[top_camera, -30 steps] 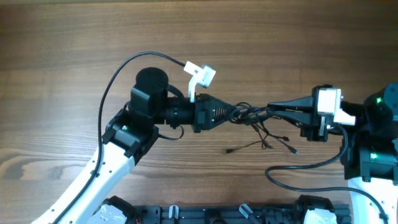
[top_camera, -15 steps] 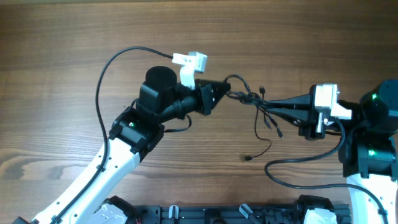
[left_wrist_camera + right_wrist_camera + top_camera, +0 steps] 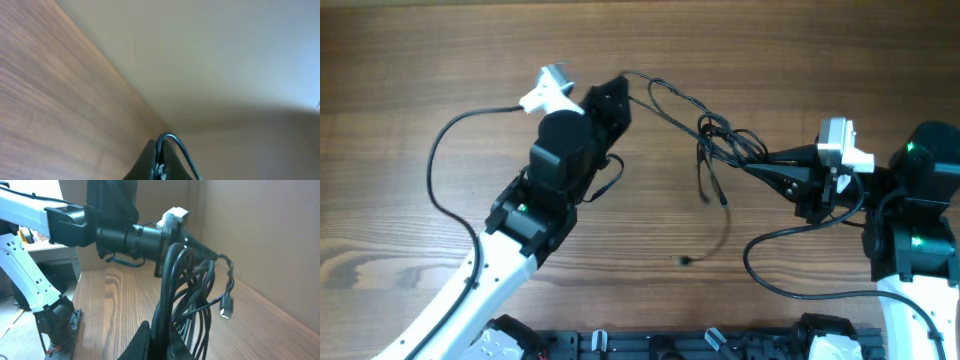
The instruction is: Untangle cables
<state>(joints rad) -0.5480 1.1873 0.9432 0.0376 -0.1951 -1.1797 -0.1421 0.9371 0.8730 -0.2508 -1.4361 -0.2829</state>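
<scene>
The cables (image 3: 720, 140) are thin black cords bunched in a knot between my two arms, above the table. My left gripper (image 3: 616, 92) is shut on one cord, which loops out of its jaws (image 3: 161, 150) and runs right to the bunch. My right gripper (image 3: 752, 163) is shut on the bunch of cables (image 3: 185, 290); several loops rise from its jaws (image 3: 161, 330) and a small plug (image 3: 226, 306) dangles at the right. One loose cord hangs down to a plug end (image 3: 686, 261) in the air above the table.
The wooden table (image 3: 800, 50) fills the view. The left arm's thick black cable (image 3: 445, 150) arcs at the left; the right arm's thick black cable (image 3: 770, 285) curves at the lower right. A black rail (image 3: 650, 345) runs along the front edge.
My left gripper has swung up and to the left with its cord, stretching it out of the bunch. The right gripper kept hold and shifted slightly. The hanging cords dropped lower.
</scene>
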